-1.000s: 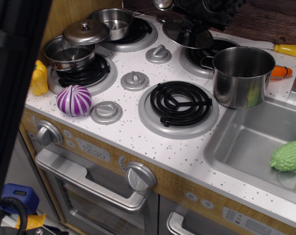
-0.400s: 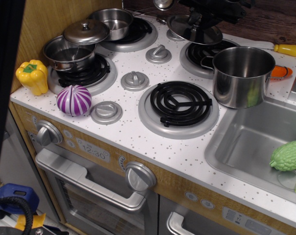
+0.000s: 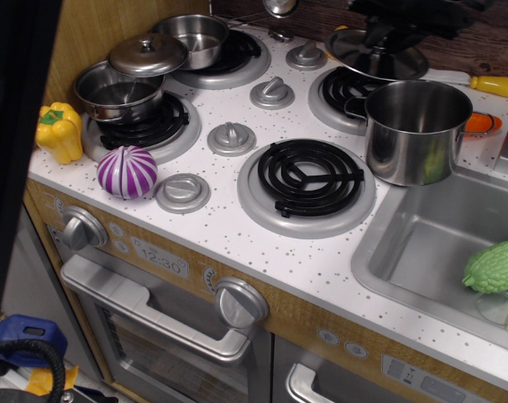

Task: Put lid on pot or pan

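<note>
1 hand (image 3: 386,35) holds lid (image 3: 378,55) above the pot (image 3: 415,130).

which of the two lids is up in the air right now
The dark, mirror-like lid at the back right, held up by the claw. The paler domed lid rests tilted on the left pot.

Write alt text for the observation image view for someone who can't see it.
A dark robot gripper holds a shiny steel lid above the toy stove's back right burner, just behind an open tall steel pot. A sink lies to the right.
</note>
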